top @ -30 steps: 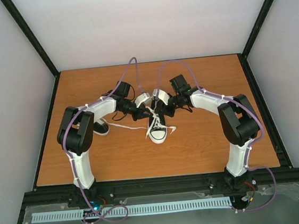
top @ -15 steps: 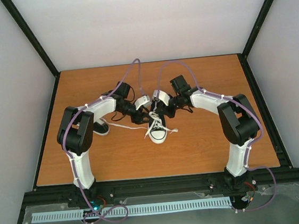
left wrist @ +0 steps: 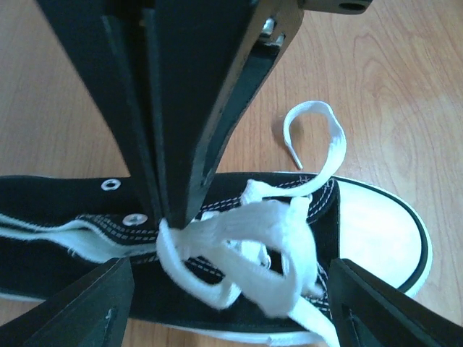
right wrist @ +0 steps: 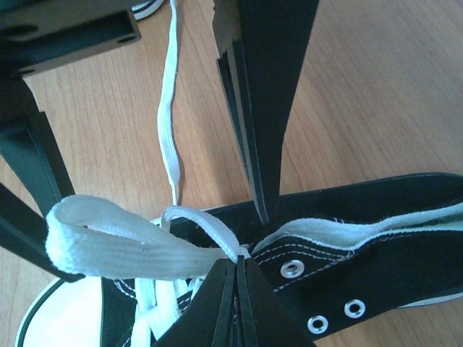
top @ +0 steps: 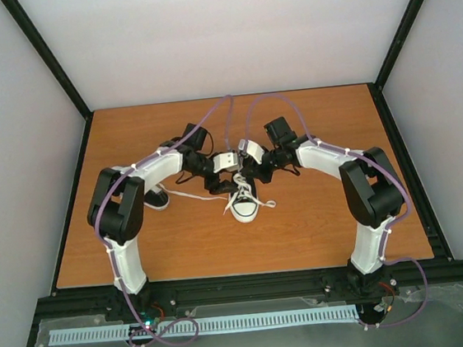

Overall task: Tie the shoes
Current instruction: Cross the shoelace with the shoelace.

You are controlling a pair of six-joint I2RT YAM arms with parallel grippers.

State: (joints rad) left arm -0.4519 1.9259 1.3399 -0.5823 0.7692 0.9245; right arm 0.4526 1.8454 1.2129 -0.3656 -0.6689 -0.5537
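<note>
Loops of white lace point(right wrist: 123, 246) sit slack on a black canvas sneaker point(top: 244, 206) with white toe cap at the middle of the wooden table point(top: 320, 230); right jaws pinch their crossing, left jaws gape. A tug now could pull the loops out or drag the shoe.

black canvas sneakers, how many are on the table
2. One black canvas sneaker with a white toe cap sits centred on the wooden table; the other lies to its left, largely hidden by the left arm.
</note>
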